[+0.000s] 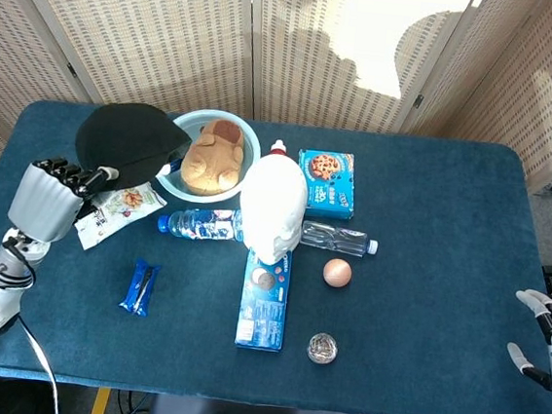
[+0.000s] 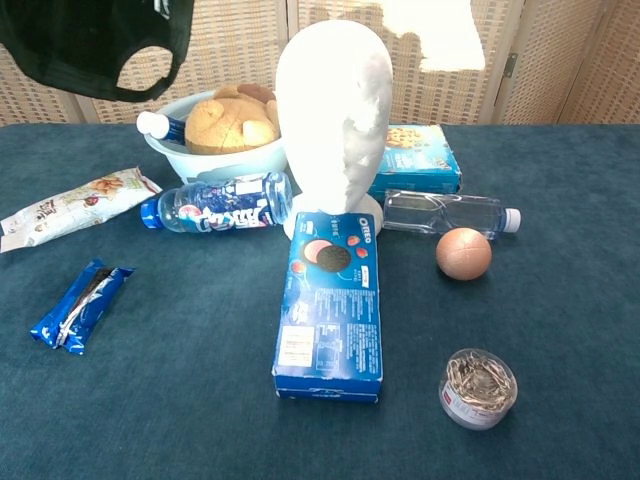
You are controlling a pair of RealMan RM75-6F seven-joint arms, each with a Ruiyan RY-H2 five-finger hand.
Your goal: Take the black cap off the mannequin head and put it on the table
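Note:
The black cap (image 1: pixel 127 144) hangs in the air over the table's left part, held by its brim in my left hand (image 1: pixel 50 197). In the chest view the black cap (image 2: pixel 95 42) dangles at the top left, well above the snack bag. The white mannequin head (image 1: pixel 272 210) stands bare at the table's middle, and the same mannequin head (image 2: pixel 333 112) fills the centre of the chest view. My right hand (image 1: pixel 549 336) hovers off the table's right edge, fingers apart, holding nothing.
A light blue bowl (image 1: pixel 182 186) with a brown plush toy sits behind the head. A water bottle (image 1: pixel 198 225), a snack bag (image 1: pixel 109 211), a blue wrapper (image 1: pixel 138 286), an Oreo box (image 1: pixel 264 299), a cookie box (image 1: pixel 326 183), a clear bottle (image 1: pixel 336 239), a ball (image 1: pixel 337 272) and a small tin (image 1: pixel 322 348) lie around.

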